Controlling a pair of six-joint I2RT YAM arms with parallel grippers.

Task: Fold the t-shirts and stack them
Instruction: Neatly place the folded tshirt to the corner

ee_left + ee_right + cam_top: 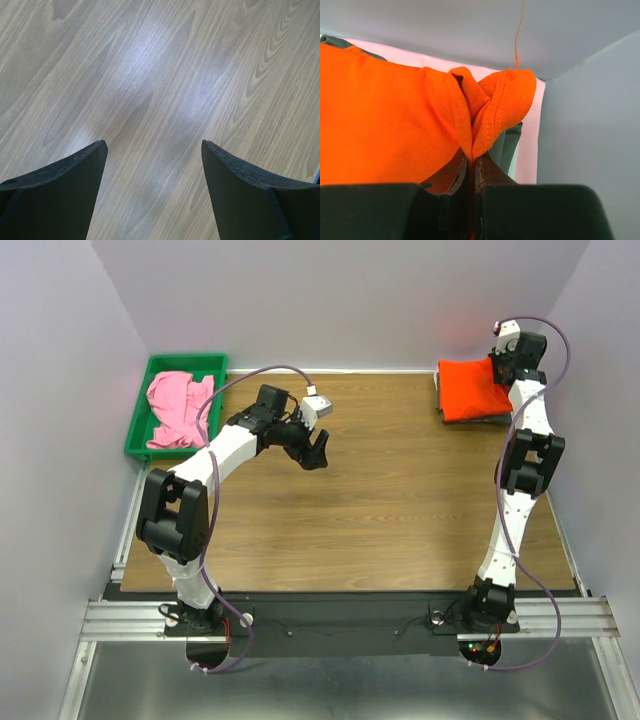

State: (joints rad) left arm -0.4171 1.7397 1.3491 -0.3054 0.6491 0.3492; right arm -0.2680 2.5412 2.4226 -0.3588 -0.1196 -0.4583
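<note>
A folded bright orange t-shirt (470, 388) lies at the far right corner of the table, on top of a dark grey t-shirt (497, 419) whose edge shows beneath it. My right gripper (497, 364) is shut on a bunched hem of the orange t-shirt (395, 125); the jaws pinch the cloth at the right gripper (471, 159). A crumpled light pink t-shirt (176, 408) lies in the green tray (144, 399) at the far left. My left gripper (316, 447) hangs open over bare wood; the left gripper (154, 145) holds nothing.
Grey walls enclose the table on the left, back and right. The right wall (590, 150) stands close beside the right gripper. Pink and dark grey cloth (507, 145) show behind the orange hem. The wooden tabletop (400, 500) spreads between the arms.
</note>
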